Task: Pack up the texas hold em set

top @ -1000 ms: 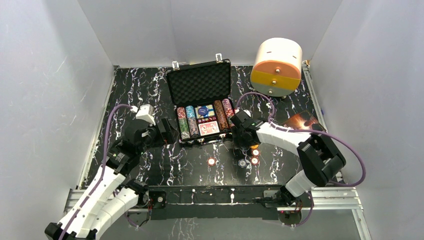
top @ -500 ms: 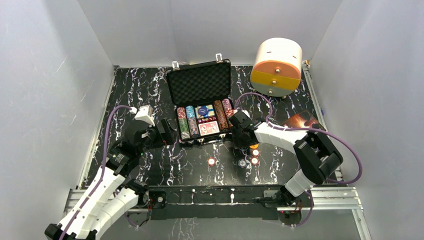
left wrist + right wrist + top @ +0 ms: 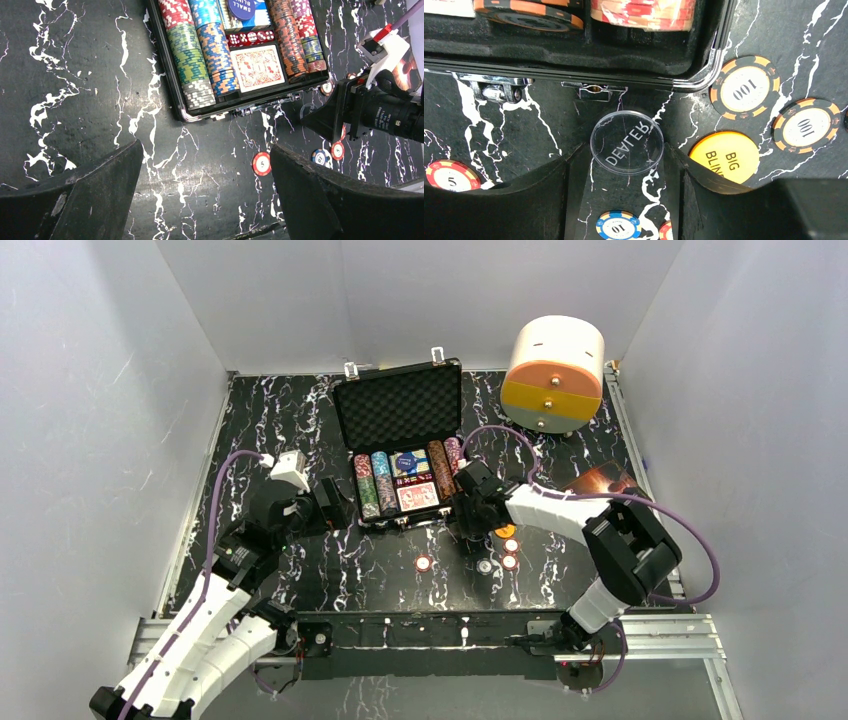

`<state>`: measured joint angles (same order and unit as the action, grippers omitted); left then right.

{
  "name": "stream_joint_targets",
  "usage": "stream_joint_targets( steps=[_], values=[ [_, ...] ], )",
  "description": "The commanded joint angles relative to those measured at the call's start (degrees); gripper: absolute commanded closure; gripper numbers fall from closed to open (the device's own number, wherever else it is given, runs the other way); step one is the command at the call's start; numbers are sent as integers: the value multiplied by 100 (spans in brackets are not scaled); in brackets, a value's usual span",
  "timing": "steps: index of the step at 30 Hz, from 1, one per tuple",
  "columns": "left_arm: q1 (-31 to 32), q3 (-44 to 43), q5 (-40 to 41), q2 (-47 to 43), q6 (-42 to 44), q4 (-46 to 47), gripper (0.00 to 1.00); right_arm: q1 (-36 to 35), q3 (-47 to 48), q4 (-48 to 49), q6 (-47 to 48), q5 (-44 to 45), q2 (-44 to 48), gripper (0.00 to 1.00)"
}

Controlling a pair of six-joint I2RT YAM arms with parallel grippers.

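- Black fingers of the right gripper (image 3: 624,152) are standing either side of the clear dealer disc (image 3: 627,143), close on its rim. Whether they are pinching it or only bracketing it, I cannot tell.
- Dealer disc is sitting just short of the case (image 3: 634,75) front wall, beside a latch (image 3: 594,91). The open case is lying straight ahead of the fingertips.
- Disc is round, so no long axis is mattering. The case front edge is running parallel to the line between the fingers.
- Yellow big-blind disc (image 3: 724,157) and 100 chips (image 3: 744,88) are lying loose on the table (image 3: 524,125), rightward in the wrist view.
- Left gripper (image 3: 206,150) is hanging spread wide and empty, farther off. The right arm is nearer.
- Judgement: the next move is calling for a lift forward over the wall.
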<state>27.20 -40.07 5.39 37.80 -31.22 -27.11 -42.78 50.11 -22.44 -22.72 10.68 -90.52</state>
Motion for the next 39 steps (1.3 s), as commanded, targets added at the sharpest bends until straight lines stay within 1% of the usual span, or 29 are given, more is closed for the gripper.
stream_joint_targets(
  steps=[1,3,6,8,11,19,23,26,31,39],
  values=[
    [18,18,92,-1,-11,-22,2,-29,1,97,-117,-85,-320,35],
    [22,21,94,7,-14,-27,2,-28,13,61,-119,34,-415,35],
    [22,22,94,17,-11,-31,2,-50,27,-33,-118,320,-442,40],
    [22,17,89,17,-22,-22,2,-76,49,-99,-96,452,-331,44],
    [23,7,89,55,-30,-22,2,-109,109,-171,-66,480,17,46],
    [22,-55,126,219,-76,99,2,-117,291,-211,-88,64,1140,46],
    [22,-45,219,224,-104,131,2,-125,662,-90,-97,-101,1374,46],
    [22,-25,275,166,-107,108,1,-118,1051,99,-62,-282,1135,45],
    [22,-88,427,9,-157,-73,2,-189,1858,246,39,-491,208,45],
    [22,-209,635,-277,-212,-505,2,-562,3003,-65,11,-409,-1310,45]
  ],
)
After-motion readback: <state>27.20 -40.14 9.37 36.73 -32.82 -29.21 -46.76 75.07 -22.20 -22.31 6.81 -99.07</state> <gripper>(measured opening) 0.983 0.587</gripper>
